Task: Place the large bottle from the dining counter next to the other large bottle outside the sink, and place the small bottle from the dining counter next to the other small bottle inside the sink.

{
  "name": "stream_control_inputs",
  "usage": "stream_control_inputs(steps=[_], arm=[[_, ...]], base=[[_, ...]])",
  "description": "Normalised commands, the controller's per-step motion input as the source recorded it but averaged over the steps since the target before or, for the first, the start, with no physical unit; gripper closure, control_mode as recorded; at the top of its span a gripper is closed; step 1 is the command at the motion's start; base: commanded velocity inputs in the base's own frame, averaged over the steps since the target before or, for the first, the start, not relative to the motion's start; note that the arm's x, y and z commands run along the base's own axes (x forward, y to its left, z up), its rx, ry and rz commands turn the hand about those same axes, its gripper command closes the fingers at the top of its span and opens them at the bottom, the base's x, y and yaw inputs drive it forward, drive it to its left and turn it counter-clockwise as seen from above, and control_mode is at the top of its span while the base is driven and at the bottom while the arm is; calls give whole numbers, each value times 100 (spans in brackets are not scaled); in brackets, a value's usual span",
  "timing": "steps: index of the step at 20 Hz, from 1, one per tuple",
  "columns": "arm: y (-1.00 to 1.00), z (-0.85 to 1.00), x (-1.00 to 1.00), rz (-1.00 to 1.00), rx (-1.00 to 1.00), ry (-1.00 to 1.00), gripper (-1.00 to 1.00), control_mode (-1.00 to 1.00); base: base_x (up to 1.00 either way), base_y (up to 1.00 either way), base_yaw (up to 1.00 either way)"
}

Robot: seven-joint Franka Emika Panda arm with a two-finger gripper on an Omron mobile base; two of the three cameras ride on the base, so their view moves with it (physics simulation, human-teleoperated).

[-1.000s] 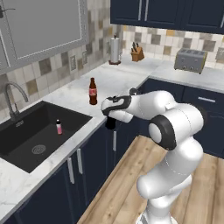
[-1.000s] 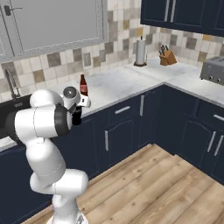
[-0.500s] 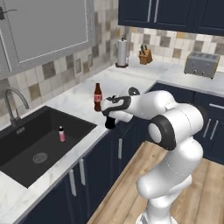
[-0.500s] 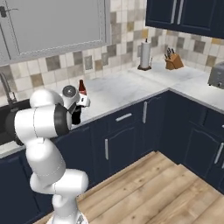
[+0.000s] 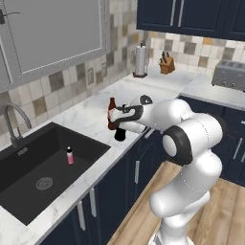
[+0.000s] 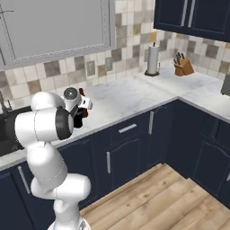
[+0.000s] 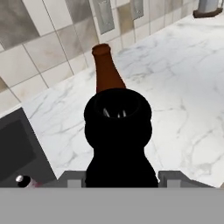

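Along the tiled wall runs a white, grey-veined marble table point(image 5: 93, 119) over navy cabinet doors with slim steel handles, the largest smooth surface here. Set into it is one sink point(image 5: 28, 184), a matte black rectangular basin with a round drain and a curved steel tap point(image 5: 13, 122) behind it. The white arm reaches low across the table edge, glossy and rounded, with dark joints.

There are two large bottles. The large bottle point(image 5: 120, 134) is all black and cola-shaped; from the left base view only its lower body shows, hanging under the hand just past the table's front edge. In the hand view its round open mouth and dark shoulders point(image 7: 118, 131) sit directly ahead, between the fingers point(image 7: 120, 177), which are closed on it at either side. The other large bottle point(image 5: 111, 113) stands upright on the marble outside the sink, dark below with a reddish-brown tapering neck and cap, just behind the held bottle; the hand view shows its neck point(image 7: 106, 70) rising right beyond the black mouth.

One small bottle shows: the other small bottle point(image 5: 70, 155), tiny, pink with a light cap, upright on the sink floor, well apart from the drain.

At the far corner stand one paper towel roll point(image 5: 140, 61), one wooden knife block point(image 5: 166, 64) and one grey toaster point(image 5: 229, 74).
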Motion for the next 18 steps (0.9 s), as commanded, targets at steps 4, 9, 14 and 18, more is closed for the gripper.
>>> stream_control_inputs(steps=[4,9,14,18], arm=[[0,0,0,0,0,0,100,100],[0,0,0,0,0,0,100,100],[0,0,0,0,0,0,100,100],[0,0,0,0,0,0,100,100]], base=[[53,0,7],[31,0,6],[8,0,4],[7,0,4]])
